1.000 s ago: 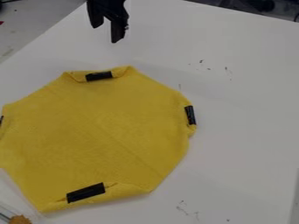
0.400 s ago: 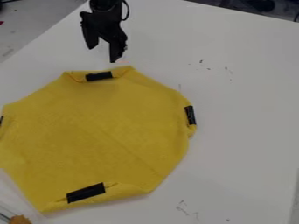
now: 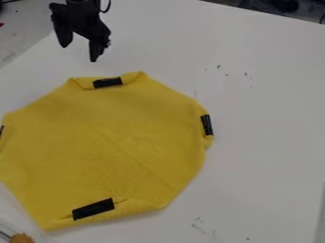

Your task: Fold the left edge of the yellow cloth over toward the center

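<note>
Yellow cloth (image 3: pixel 108 147) lies spread on a white table (image 3: pixel 266 109), covering much of the view's left and centre. Outline is roughly eight-sided, edges uneven, bottom edge slanting down toward the view's lower left. Surface mostly flat, with a faint diagonal crease running toward the lower right.

Four black strips sit at its borders. Top strip (image 3: pixel 107 82) is on a folded-over bit of the upper edge. Right strip (image 3: pixel 207 125) stands near upright on the right edge, where the cloth bunches a little. Bottom strip (image 3: pixel 93 209) is tilted, on a rolled or folded part of the lower edge. Left strip (image 3: pixel 1 131) is cut by the view's edge.

Gripper (image 3: pixel 79 54) hangs at the upper left of the view, beyond the cloth's top edge, fingers pointing down. Pincer is apart, with a visible gap between the tips and nothing held. It is not touching the cloth; nearest part is the upper edge, around the top strip. A thin black cable (image 3: pixel 107 5) loops beside the gripper body.

Lower left corner: an orange-brown knobbly piece (image 3: pixel 22 238), near the cloth's lower corner, with a thin dark rod (image 3: pixel 5 235) beside it. Probably something transparent around them, hard to tell from this angle.

Small dark marks (image 3: pixel 219 66) dot the table right of the cloth.
</note>
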`<move>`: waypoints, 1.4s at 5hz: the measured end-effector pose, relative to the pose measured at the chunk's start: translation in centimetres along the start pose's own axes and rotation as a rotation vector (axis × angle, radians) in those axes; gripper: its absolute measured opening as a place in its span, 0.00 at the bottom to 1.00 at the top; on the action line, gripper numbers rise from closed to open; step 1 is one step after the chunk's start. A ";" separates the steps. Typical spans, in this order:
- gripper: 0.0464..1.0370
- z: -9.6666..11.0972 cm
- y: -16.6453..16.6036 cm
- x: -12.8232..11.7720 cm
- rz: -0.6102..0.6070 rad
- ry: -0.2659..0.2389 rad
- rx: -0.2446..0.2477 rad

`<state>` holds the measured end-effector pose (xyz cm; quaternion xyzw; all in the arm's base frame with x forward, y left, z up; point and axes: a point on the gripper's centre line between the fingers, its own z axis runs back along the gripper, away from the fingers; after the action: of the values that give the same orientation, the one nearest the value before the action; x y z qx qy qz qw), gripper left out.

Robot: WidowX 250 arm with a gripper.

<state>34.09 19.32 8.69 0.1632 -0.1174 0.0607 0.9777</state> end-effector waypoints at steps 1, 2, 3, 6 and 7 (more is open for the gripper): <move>0.96 0.3 2.1 -5.2 0.194 0.044 0.005; 0.96 1.1 1.7 -9.4 0.292 0.070 0.006; 0.96 1.0 1.7 -11.3 0.392 0.090 0.020; 0.96 -2.5 5.8 -15.0 0.513 0.114 0.014; 0.96 -4.7 6.3 -15.3 0.455 0.153 -0.053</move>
<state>19.33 25.60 2.43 0.1018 -0.0782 0.2884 0.9489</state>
